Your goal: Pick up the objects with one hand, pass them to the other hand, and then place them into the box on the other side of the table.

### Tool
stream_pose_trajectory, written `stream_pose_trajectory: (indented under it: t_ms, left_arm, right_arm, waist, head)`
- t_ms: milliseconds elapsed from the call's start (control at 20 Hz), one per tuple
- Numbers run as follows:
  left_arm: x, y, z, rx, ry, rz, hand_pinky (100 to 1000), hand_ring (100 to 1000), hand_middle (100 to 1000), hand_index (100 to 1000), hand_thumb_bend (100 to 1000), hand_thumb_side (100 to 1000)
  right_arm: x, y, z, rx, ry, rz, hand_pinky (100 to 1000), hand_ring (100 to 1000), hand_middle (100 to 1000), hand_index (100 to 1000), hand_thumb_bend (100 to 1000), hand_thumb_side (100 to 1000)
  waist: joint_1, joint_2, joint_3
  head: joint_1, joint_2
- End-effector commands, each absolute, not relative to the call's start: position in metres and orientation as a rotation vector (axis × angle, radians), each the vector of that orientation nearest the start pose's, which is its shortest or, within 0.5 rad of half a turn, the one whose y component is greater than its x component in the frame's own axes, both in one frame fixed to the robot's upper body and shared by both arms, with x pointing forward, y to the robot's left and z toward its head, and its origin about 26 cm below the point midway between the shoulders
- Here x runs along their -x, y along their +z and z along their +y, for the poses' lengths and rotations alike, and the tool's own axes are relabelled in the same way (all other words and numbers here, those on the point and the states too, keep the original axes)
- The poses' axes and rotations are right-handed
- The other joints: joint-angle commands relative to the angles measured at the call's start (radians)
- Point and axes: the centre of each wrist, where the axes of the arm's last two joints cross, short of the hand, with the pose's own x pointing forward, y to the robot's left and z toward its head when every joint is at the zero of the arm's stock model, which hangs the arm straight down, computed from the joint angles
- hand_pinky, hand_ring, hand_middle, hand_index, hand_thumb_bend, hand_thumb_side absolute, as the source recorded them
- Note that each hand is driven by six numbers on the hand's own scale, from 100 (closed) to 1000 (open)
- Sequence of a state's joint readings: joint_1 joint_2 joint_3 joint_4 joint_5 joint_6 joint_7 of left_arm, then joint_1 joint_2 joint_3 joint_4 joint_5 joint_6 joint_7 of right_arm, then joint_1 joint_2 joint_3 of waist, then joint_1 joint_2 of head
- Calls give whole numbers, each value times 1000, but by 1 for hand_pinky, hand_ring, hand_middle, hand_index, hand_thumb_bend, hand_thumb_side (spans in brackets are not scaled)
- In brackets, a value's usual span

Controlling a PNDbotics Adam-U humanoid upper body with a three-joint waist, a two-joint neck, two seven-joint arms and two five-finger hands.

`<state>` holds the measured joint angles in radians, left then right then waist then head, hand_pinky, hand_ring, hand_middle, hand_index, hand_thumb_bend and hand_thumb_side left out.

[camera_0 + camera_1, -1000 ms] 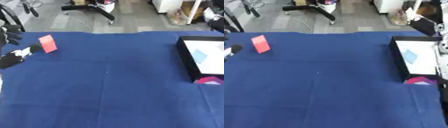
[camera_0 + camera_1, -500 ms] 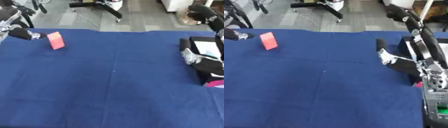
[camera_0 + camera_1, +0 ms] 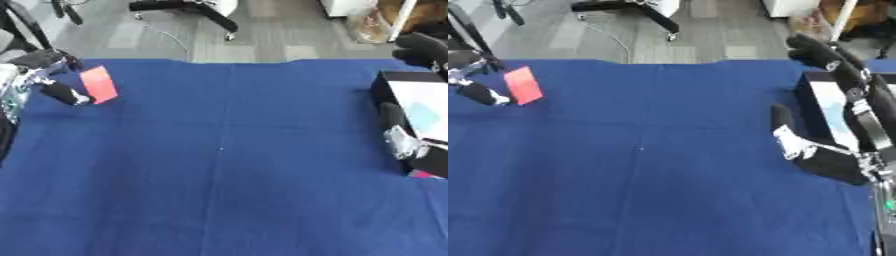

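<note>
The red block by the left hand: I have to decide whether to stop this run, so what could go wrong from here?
1. The red block stands on the blue cloth; the left hand beside it could knock it flat, making it harder to lift.
2. The right hand sits far across the table, well above the box, so the pass needs a long reach and the block may drop.
3. That hand might bump the box.
</note>
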<state>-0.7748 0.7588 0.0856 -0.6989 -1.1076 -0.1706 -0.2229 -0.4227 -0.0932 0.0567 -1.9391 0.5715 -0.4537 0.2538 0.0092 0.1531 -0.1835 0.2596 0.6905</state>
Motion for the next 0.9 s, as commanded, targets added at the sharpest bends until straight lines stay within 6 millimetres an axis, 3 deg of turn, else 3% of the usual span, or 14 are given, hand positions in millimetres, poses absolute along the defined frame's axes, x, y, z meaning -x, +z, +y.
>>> stream_pose_trajectory:
  t_ms: [50,300,700,900]
  left_arm:
    - [-405,196,513,-1385,-1119,-879,796,737,745,858,509,470]
    - [-404,192,515,-1455,-1055,-890,791,743,758,868,530,467]
    - [-404,189,515,-1396,-989,-982,800,774,802,889,613,466]
    - [-406,188,511,-1442,-945,-1018,750,704,722,812,516,451]
  right_arm:
    - [-314,218,-196,-523,-1237,3134,848,848,875,978,102,367]
    - [-313,222,-196,-521,-1233,3125,845,846,869,977,103,364]
    - [-313,226,-195,-512,-1231,3113,843,843,859,976,100,363]
    - [-313,226,-195,-510,-1230,3113,842,843,859,977,100,365]
  waist:
    - [16,9,-3]
    - [23,31,-11]
    - [23,60,-44]
    - [21,70,-48]
  head:
    - [23,-32]
    - [39,-59]
    - [48,-88]
    - [49,-93]
